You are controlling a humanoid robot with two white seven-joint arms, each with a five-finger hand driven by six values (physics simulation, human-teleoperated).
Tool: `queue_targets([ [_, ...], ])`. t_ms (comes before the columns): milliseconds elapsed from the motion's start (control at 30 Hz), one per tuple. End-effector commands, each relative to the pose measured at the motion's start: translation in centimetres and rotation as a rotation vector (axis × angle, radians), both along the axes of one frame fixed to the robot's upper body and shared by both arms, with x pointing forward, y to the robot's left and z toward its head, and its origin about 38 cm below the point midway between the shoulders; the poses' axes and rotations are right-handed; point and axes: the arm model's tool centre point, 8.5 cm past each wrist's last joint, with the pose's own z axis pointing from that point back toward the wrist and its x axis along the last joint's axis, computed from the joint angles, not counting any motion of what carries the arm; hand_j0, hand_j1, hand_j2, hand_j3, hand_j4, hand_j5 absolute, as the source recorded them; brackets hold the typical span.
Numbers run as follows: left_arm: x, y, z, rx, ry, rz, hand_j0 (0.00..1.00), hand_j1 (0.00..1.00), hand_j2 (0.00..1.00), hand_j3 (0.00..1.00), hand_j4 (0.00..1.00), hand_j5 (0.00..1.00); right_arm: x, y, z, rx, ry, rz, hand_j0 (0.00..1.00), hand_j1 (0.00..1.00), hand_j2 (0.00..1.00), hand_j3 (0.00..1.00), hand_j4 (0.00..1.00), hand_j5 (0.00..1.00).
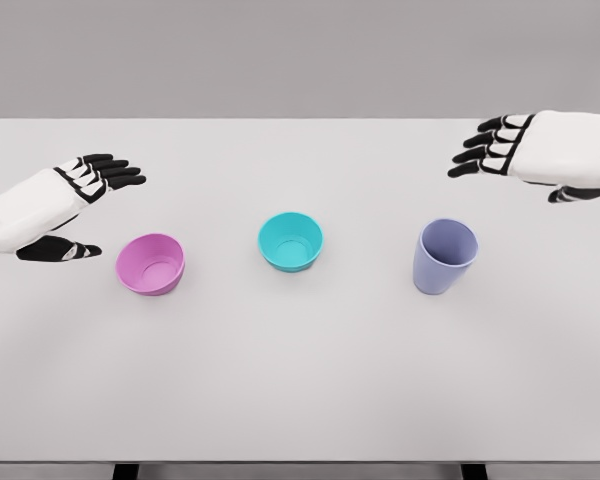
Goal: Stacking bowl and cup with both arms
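Pink bowl, teal bowl, lavender cup; white table. No patterns.

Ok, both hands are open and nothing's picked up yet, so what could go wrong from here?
1. The left hand sits just beside the pink bowl; closing in could nudge it before the fingers wrap it.
2. The cup is tall and narrow, so a sideways brush from the right hand might tip it.
3. The teal bowl stands between both hands on the table; reaching for it together risks a collision.

Both forearms cut off, seemingly.
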Motion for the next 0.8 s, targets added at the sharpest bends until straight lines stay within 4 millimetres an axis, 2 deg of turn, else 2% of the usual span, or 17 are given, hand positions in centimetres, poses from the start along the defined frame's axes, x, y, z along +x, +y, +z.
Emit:
queue_targets([
  [0, 0.0, 0.0, 0.0, -0.006, 0.001, 0.002, 1.0, 1.0, 1.0, 1.0, 1.0, 1.0, 0.0, 0.5, -0.9, 0.001, 0.026, 0.012, 1.0, 1.0, 1.0, 1.0, 1.0, 1.0],
  [100, 0.0, 0.0, 0.0, -0.005, 0.0, 0.001, 1.0, 1.0, 1.0, 1.0, 1.0, 1.0, 0.2, 0.6, 0.2, 0.006, -0.003, 0.015, 1.0, 1.0, 1.0, 1.0, 1.0, 1.0],
  [200, 0.2, 0.4, 0.0, -0.003, 0.001, 0.013, 1.0, 1.0, 1.0, 1.0, 1.0, 1.0, -0.1, -0.6, 0.8, -0.012, -0.01, -0.015, 1.0, 1.0, 1.0, 1.0, 1.0, 1.0],
  [267, 0.5, 0.5, 0.8, 0.045, 0.01, 0.003, 1.0, 1.0, 1.0, 1.0, 1.0, 1.0, -0.2, -1.2, 1.9, -0.006, -0.04, -0.03, 1.0, 1.0, 1.0, 1.0, 1.0, 1.0],
  [333, 0.9, 0.9, 1.9, 0.125, 0.106, -0.022, 1.0, 1.0, 1.0, 1.0, 1.0, 1.0, -0.4, -2.1, 2.5, -0.016, -0.05, -0.053, 1.0, 1.0, 1.0, 1.0, 1.0, 1.0],
  [400, 0.3, 0.5, 1.8, 0.208, 0.247, -0.094, 1.0, 1.0, 1.0, 1.0, 1.0, 1.0, 0.0, -1.4, 3.0, 0.017, -0.074, -0.04, 1.0, 1.0, 1.0, 1.0, 1.0, 1.0],
  [433, -0.2, -0.2, 2.0, 0.256, 0.298, -0.145, 1.0, 1.0, 1.0, 1.0, 1.0, 1.0, 0.4, -0.1, 3.5, 0.07, -0.1, -0.008, 1.0, 1.0, 1.0, 1.0, 1.0, 1.0],
  [467, 0.0, -1.1, 3.0, 0.233, 0.283, -0.177, 1.0, 1.0, 1.0, 1.0, 1.0, 1.0, 0.5, 0.4, 3.1, 0.08, -0.093, 0.002, 1.0, 1.0, 1.0, 1.0, 1.0, 1.0],
  [500, 0.3, -1.8, 3.4, 0.221, 0.285, -0.203, 1.0, 1.0, 1.0, 1.0, 1.0, 1.0, 0.5, 0.1, 3.0, 0.074, -0.091, -0.005, 1.0, 1.0, 1.0, 1.0, 1.0, 1.0],
  [633, 1.6, -6.8, 4.1, 0.206, 0.345, -0.378, 1.0, 1.0, 1.0, 1.0, 1.0, 1.0, 0.5, 0.2, 3.1, 0.077, -0.093, -0.004, 1.0, 1.0, 1.0, 1.0, 1.0, 1.0],
  [700, 2.6, -8.1, 3.9, 0.206, 0.445, -0.334, 1.0, 1.0, 1.0, 1.0, 1.0, 1.0, 0.5, 0.2, 3.1, 0.077, -0.093, -0.004, 1.0, 1.0, 1.0, 1.0, 1.0, 1.0],
  [767, 3.4, -8.4, 3.6, 0.231, 0.498, -0.262, 1.0, 1.0, 1.0, 1.0, 1.0, 1.0, 0.6, 0.4, 3.0, 0.081, -0.091, 0.0, 1.0, 1.0, 1.0, 1.0, 1.0, 1.0],
])
